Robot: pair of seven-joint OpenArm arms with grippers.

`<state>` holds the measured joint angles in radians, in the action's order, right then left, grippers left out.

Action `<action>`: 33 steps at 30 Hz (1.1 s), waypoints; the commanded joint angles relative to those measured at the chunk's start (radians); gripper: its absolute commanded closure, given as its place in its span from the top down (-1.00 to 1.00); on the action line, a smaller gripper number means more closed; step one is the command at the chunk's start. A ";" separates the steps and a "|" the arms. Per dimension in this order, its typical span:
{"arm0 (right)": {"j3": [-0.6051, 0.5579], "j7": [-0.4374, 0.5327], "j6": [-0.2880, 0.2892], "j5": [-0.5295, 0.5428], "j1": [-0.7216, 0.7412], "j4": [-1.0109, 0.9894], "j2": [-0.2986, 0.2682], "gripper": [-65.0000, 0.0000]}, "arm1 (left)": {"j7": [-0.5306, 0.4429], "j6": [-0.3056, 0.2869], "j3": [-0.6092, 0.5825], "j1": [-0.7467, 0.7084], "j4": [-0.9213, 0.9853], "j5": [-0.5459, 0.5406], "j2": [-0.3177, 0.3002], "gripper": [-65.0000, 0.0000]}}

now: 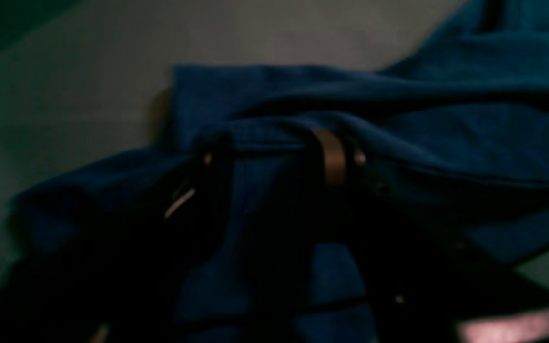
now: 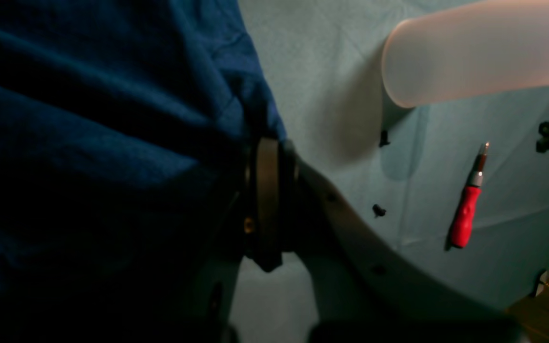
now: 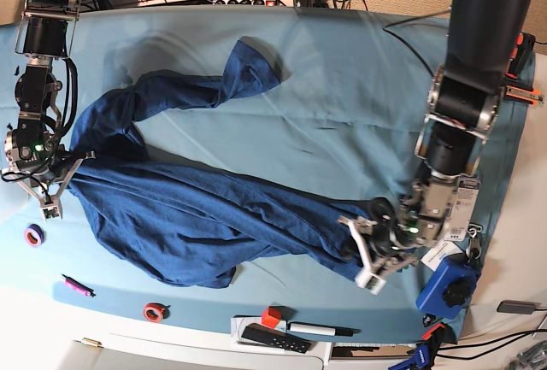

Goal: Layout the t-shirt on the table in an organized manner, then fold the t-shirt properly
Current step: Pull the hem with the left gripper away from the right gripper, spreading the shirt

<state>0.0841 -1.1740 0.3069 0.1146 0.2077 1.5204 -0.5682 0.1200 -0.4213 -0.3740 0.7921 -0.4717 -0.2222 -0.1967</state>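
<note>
In the left wrist view the t-shirt was a deep navy mass of soft folds, blurred and dim, lying over a pale grey-looking stretch of the table. The left gripper sat among the folds with cloth bunched between its dark fingers; its jaws stood partly apart, with fabric between them, not yet closed on the t-shirt. A copper-toned pad showed on one finger.

In the right wrist view the navy fabric filled the left half, matte and heathered, hanging in heavy creases. The right gripper was pressed together on the cloth's edge, its dark ringed tip against the fabric. Beyond it the table's smooth teal cloth carried a red-handled screwdriver and two small dark specks. A frosted, translucent cylinder crossed the upper right corner.

In the base view the t-shirt lay stretched in a long twisted band across the table, rumpled and uneven, one sleeve flung toward the far side. The right gripper clamped the garment's end at the view's left; the left gripper was open around the other end at the view's right. Along the near edge lay a purple tape ring, a pink marker, a red tape ring, a small red block and a white marker with a black cap.
</note>
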 commanded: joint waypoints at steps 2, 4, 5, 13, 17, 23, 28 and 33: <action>0.009 0.015 -0.008 -0.010 0.022 0.016 -0.027 -1.00 | -0.024 0.043 0.003 0.038 -0.014 0.029 -0.005 -0.20; 0.009 0.015 -0.008 -0.009 0.022 0.016 -0.027 -1.00 | -0.027 0.067 0.003 0.037 -0.014 0.058 -0.006 -0.22; 0.009 0.015 -0.008 -0.009 0.022 0.016 -0.027 -1.00 | -0.035 0.071 0.003 0.036 -0.014 0.067 -0.006 -0.29; 0.009 0.023 -0.008 -0.009 0.022 0.016 -0.027 -1.00 | -0.137 0.110 0.003 -0.012 -0.014 0.066 -0.003 -1.00; 0.009 0.049 -0.008 -0.009 0.023 0.016 -0.027 -1.00 | -0.160 0.008 0.003 -0.015 -0.019 0.000 -0.016 -1.00; 0.009 0.012 -0.007 0.031 0.022 0.016 -0.027 -1.00 | -0.116 -0.277 0.003 -0.020 -0.120 -0.256 -0.132 -1.00; 0.009 -0.005 -0.007 0.028 0.016 0.016 -0.030 -1.00 | 0.067 -0.277 0.003 -0.050 -0.249 -0.499 -0.272 -1.00; 0.009 -0.025 -0.008 0.046 0.002 0.016 -0.029 -1.00 | 0.242 -0.277 0.004 -0.109 -0.378 -0.704 -0.401 -1.00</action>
<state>0.0841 -1.1995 0.3058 0.1658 0.1921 1.5208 -0.5739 0.3882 -0.6952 -0.3786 0.6537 -0.8402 -0.9104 -0.5838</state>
